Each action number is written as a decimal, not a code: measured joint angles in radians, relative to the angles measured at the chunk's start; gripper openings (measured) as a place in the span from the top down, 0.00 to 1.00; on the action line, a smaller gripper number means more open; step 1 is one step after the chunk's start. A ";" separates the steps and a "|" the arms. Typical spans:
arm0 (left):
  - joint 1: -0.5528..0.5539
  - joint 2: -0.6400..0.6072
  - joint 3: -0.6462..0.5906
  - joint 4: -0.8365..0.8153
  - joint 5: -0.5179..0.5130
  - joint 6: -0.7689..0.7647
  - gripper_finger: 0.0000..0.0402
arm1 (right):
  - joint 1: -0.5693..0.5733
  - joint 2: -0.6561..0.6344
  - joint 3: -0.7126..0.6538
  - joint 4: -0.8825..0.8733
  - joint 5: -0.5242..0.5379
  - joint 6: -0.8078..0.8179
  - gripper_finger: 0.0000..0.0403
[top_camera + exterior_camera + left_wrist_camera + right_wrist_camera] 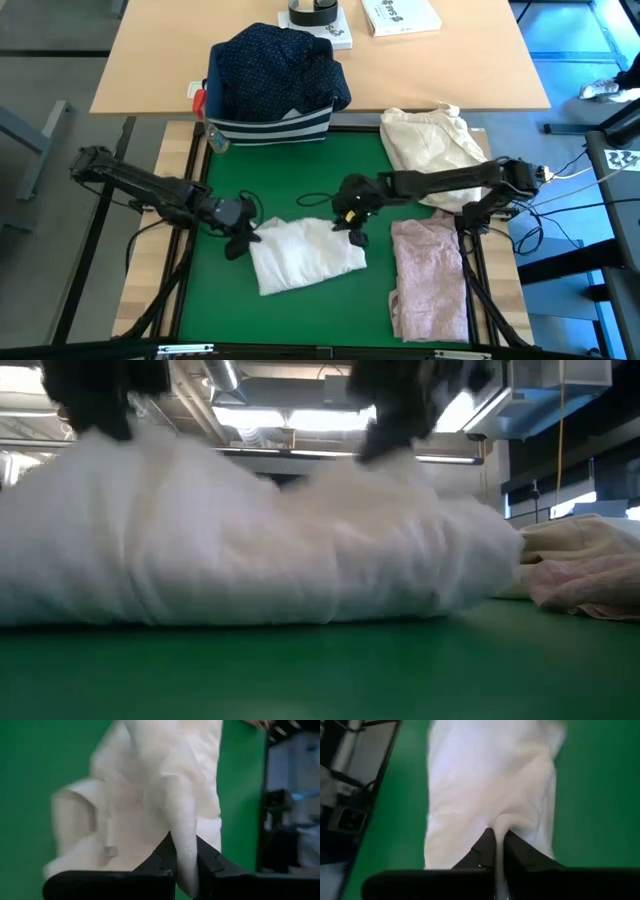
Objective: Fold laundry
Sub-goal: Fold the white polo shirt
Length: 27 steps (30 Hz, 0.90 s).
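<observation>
- Looking straight down, I see the white shirt (pixel 305 255) lying as a folded, roughly oblong bundle on the green mat (pixel 290 180), around the mat's middle from front to back and a little left of centre.
- Its long axis runs across the table, left to right, tilted slightly so the right end sits farther back than the left.
- My left gripper (pixel 243 236) is at the shirt's left end, fingers (pixel 160 865) pressed together on a fold of white cloth.
- My right gripper (pixel 352 228) is at the shirt's back right corner, fingers (pixel 520 855) likewise pinching a ridge of the cloth.
- From table height the shirt (pixel 250 540) fills most of the view as a soft mound with both grippers at its top.
- Just right of the shirt lies the pink top (pixel 430 280), long axis front to back, at the mat's right edge.
- Behind the top sits a cream bundle (pixel 435 145), under the right arm.
- At the mat's back edge stands a striped bin (pixel 270 128) holding the dotted shirt (pixel 275 70), well apart from both grippers.
- Nothing lies between the two grippers except the shirt itself.
</observation>
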 joint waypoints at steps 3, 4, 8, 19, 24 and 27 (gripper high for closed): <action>-0.085 -0.026 0.088 -0.193 -0.293 -0.043 0.96 | 0.024 -0.007 0.012 0.105 0.262 -0.069 0.98; -0.108 -0.034 0.090 -0.253 -0.399 -0.077 0.96 | 0.022 0.000 0.004 0.171 0.341 -0.084 0.98; -0.142 -0.042 -0.012 -0.399 -0.597 -0.239 0.96 | -0.025 0.103 -0.003 0.291 0.455 -0.087 0.98; -0.059 -0.054 -0.219 -0.375 -0.662 -0.317 0.92 | -0.138 0.199 -0.003 0.219 0.469 -0.067 0.99; -0.033 -0.053 -0.217 -0.294 -0.724 -0.218 0.92 | -0.143 0.208 -0.004 0.189 0.474 -0.061 0.96; -0.009 -0.051 -0.217 -0.269 -0.740 -0.183 0.90 | -0.144 0.217 -0.005 0.182 0.524 -0.017 0.92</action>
